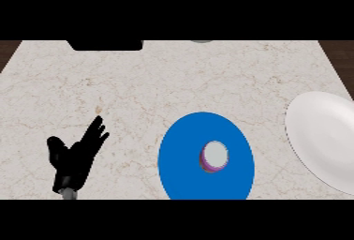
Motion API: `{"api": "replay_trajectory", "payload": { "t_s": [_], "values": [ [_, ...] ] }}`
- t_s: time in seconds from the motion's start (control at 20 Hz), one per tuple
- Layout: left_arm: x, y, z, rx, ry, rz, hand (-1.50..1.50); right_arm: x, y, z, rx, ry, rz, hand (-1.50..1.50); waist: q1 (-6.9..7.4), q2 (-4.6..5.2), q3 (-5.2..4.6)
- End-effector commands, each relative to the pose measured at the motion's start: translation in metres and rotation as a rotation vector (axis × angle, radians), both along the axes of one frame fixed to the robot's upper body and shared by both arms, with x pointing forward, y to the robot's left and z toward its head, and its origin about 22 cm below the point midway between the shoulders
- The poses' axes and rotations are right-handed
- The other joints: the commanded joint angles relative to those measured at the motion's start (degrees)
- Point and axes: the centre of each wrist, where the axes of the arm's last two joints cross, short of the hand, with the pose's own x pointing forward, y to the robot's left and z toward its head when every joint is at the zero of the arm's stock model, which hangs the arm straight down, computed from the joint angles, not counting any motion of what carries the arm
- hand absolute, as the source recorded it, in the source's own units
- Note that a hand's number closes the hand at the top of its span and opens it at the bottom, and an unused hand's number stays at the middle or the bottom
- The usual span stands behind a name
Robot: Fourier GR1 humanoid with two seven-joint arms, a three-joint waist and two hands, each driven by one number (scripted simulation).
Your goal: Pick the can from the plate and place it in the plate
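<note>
The can (214,156) stands, upright it seems, on the blue plate (183,150) — the white plate (321,136) lies near, at right. The left hand (75,157) rests released, fingers straight, at the worktop's (173,79) left.

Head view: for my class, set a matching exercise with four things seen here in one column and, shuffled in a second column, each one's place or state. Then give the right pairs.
Column A
1. blue plate
2. can
3. white plate
4. left hand

Column B
a. at the view's right edge
b. standing on the blue plate
c. open, at the lower left
d. low in the middle of the view

Pairs: 1-d, 2-b, 3-a, 4-c
</note>
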Motion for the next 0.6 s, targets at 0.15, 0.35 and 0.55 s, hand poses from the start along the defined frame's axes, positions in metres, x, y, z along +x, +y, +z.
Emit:
{"api": "replay_trajectory", "payload": {
  "t_s": [0.15,0.35,0.55],
  "values": [
    [0.004,-0.006,0.000,-0.001,0.035,-0.035,0.00,-0.008,0.025,0.043,-0.078,0.249,-0.028,-1.50,1.98,0.25,-0.01],
    [0.002,-0.016,-0.017,-0.006,0.027,-0.043,0.00,0.020,0.054,0.043,-0.071,0.299,-0.031,-1.50,2.60,0.32,0.03],
    [0.010,-0.022,-0.015,-0.014,0.038,-0.046,0.00,0.039,0.083,0.046,-0.103,0.344,-0.052,-1.50,1.97,0.11,0.11]
  ]
}}
